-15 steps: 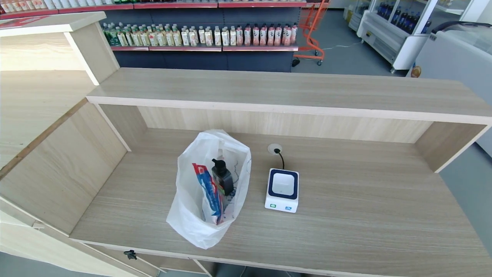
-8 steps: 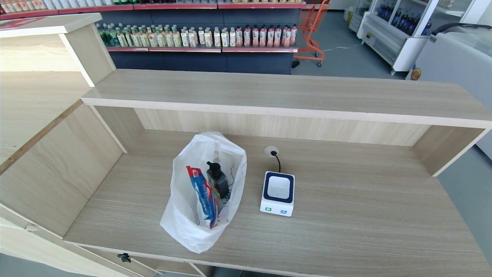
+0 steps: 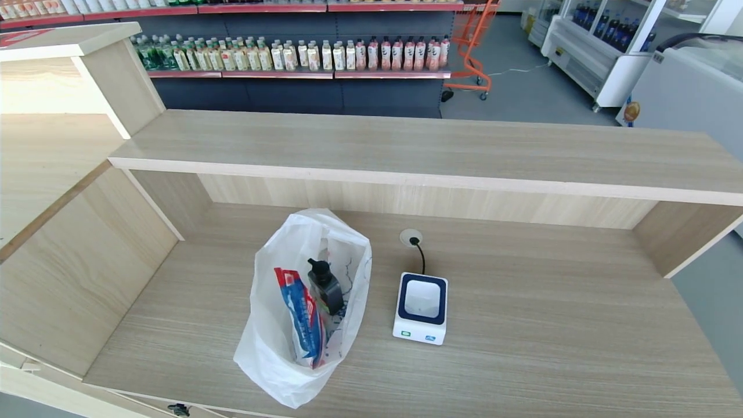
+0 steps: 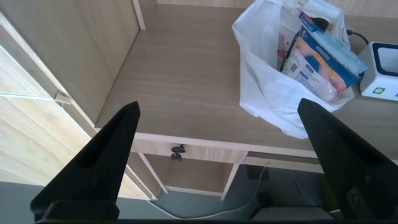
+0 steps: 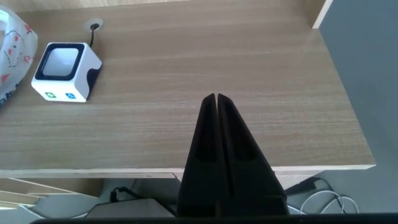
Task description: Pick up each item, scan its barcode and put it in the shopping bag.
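A white shopping bag [image 3: 273,342] stands open on the wooden counter [image 3: 551,325]. Inside it are a red and blue packet [image 3: 299,316] and a dark pump bottle [image 3: 324,285]. To its right sits the white barcode scanner [image 3: 421,307] with a dark-framed window. My left gripper [image 4: 219,106] is open and holds nothing, off the counter's front edge, with the bag [image 4: 267,93] and packet [image 4: 323,59] beyond it. My right gripper [image 5: 216,98] is shut and holds nothing, over the counter's front part, to the right of the scanner [image 5: 62,71].
A raised ledge [image 3: 406,151] runs along the back of the counter, with side walls at left [image 3: 75,273] and right [image 3: 685,232]. The scanner's cable goes into a hole [image 3: 411,237]. A drawer lock [image 4: 178,151] sits under the front edge. Shelves of bottles [image 3: 290,55] stand behind.
The head view has shifted, so the counter sits lower in the picture. The bag, its contents and the scanner keep their places on the counter.
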